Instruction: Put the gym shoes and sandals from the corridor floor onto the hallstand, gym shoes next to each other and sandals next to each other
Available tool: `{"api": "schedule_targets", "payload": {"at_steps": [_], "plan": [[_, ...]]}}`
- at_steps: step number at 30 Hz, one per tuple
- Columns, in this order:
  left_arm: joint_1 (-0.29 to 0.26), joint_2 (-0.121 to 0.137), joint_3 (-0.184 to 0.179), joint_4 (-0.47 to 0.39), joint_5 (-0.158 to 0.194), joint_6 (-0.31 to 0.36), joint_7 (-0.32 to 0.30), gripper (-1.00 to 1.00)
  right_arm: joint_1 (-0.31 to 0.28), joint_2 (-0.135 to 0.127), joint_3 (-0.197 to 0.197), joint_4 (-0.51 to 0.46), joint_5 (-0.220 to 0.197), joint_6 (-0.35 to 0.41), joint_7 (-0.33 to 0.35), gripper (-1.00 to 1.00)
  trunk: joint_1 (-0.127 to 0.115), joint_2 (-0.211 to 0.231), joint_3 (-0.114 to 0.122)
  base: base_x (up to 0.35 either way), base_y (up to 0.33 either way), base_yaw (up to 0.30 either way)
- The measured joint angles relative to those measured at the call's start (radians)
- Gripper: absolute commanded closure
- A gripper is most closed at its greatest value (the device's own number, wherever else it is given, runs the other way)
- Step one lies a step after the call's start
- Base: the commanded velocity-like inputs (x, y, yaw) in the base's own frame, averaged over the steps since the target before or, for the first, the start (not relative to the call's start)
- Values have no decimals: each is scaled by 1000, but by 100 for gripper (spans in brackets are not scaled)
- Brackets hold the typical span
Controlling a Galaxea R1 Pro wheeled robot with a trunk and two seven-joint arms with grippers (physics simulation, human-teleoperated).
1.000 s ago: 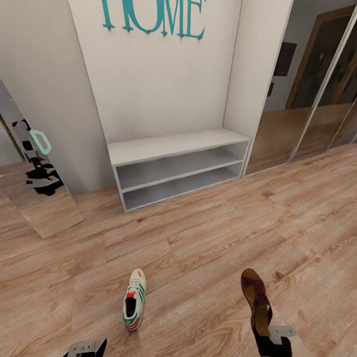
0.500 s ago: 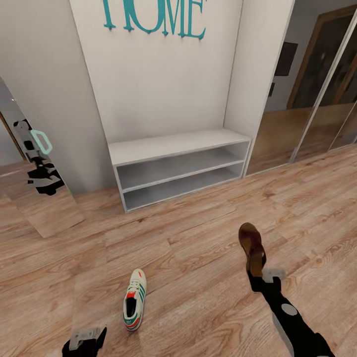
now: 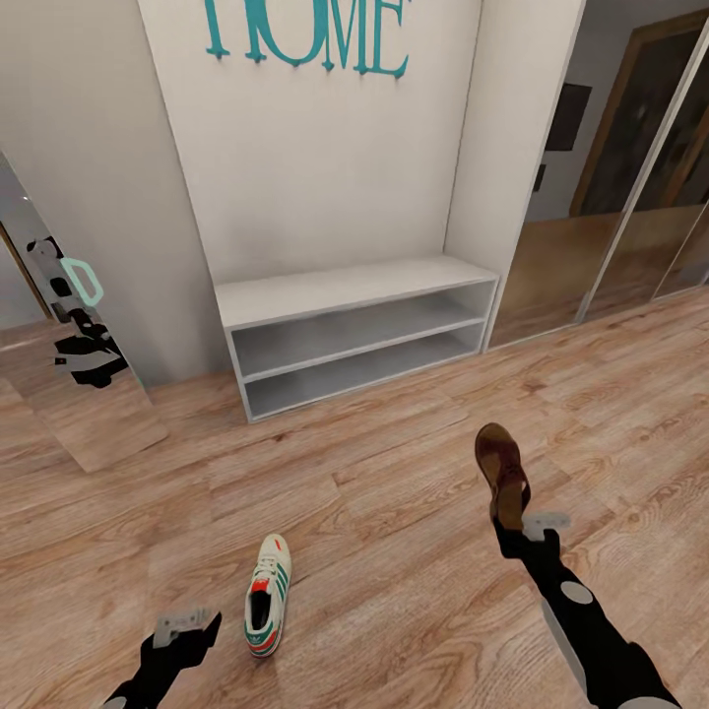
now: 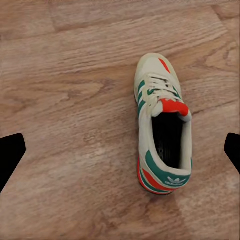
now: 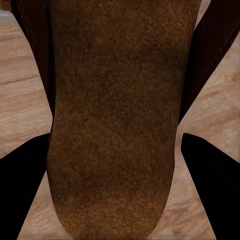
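Note:
One white gym shoe with green stripes lies on the wood corridor floor, toe pointing away from me. My left gripper hangs open just left of its heel. In the left wrist view the gym shoe lies below and to one side of the open left gripper. My right gripper is shut on the heel end of a dark brown sandal, held above the floor. The sandal's sole sits between the dark fingers. The hallstand is in view.
A low pale two-level shelf unit stands against the white wall under teal "HOME" letters, with no wall shelves above it. A mirror leans at the left. Glass sliding doors stand at the right.
My right arm has carried the sandal forward and up, away from me toward the shelf unit. My left gripper has come further into view beside the gym shoe.

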Motion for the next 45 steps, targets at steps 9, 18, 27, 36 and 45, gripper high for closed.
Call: {"api": "schedule_targets", "payload": {"at_steps": [9, 18, 27, 36, 45], "plan": [[0, -2, 0, 3, 0, 2, 0, -100, 0, 3, 1, 8, 0, 0, 0, 100, 0, 0, 0, 0, 0, 0], [0, -2, 0, 2, 1, 0, 0, -100, 0, 7, 1, 13, -1, 1, -2, 100, 0, 0, 0, 0, 0, 98], [0, -1, 1, 2, 1, -1, 0, -100, 0, 8, 1, 12, -2, 1, -3, 100, 0, 0, -3, 0, 0, 259], [0, 0, 0, 2, 0, -5, 0, -100, 0, 7, 1, 12, -1, 2, -2, 100, 0, 0, -9, 0, 0, 200], [-1, 0, 1, 1, 1, -5, 0, -100, 0, 7, 1, 13, 0, 3, 0, 100, 0, 0, -9, 0, 0, 23]]}}
